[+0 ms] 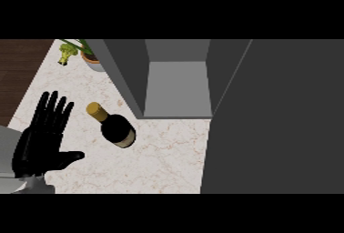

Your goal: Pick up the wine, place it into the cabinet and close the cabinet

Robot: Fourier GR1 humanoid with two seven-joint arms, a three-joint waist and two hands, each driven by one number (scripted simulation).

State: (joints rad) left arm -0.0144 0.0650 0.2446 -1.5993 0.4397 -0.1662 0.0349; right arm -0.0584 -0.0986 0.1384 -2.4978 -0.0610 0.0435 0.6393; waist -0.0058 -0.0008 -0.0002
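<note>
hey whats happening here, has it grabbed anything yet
Not yet. The wine bottle stands on the marble counter, untouched, just left of the open cabinet. The robot's left hand is open with straight fingers at the view's left, beside the bottle but apart from it. The cabinet door is swung open on the right. The right hand is out of view. A potted plant sits at the back.
</note>
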